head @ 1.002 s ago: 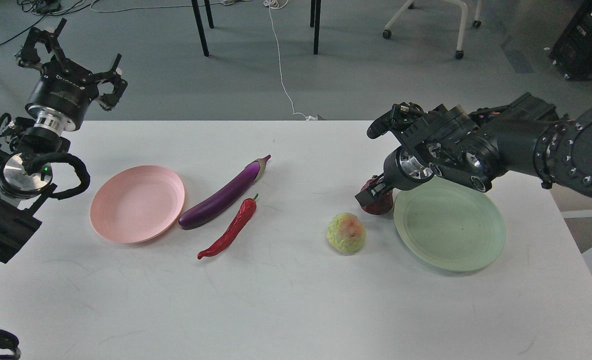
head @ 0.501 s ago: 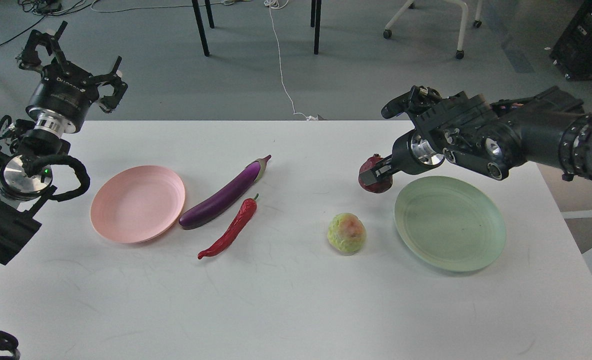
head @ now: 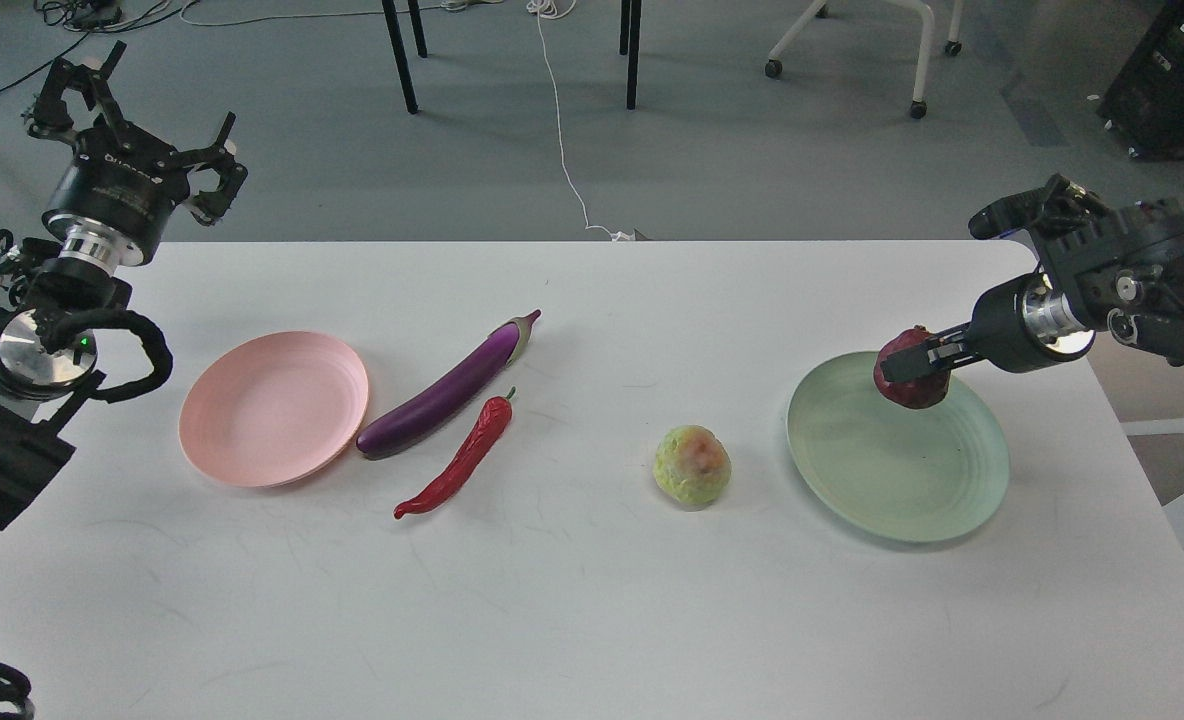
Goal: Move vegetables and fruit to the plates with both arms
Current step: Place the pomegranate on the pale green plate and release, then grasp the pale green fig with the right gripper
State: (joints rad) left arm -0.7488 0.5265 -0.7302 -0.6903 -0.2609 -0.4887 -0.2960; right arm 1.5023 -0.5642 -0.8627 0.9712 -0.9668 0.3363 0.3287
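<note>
My right gripper (head: 914, 366) is shut on the dark red pomegranate (head: 910, 386) and holds it above the far part of the pale green plate (head: 882, 480). The yellow-green fruit (head: 692, 466) sits on the table left of that plate. The purple eggplant (head: 446, 388) and the red chili pepper (head: 460, 458) lie side by side right of the pink plate (head: 272, 408), the eggplant's end touching its rim. My left gripper (head: 132, 110) is open and empty, raised beyond the table's far left corner.
The white table (head: 572, 610) has its far edge just behind the left gripper and its right edge near the green plate. Chair legs, a wheeled base and cables stand on the floor beyond.
My right gripper has lifted the pomegranate off the table and carried it right, from left of the green plate to above it. The left gripper has shifted slightly left.
</note>
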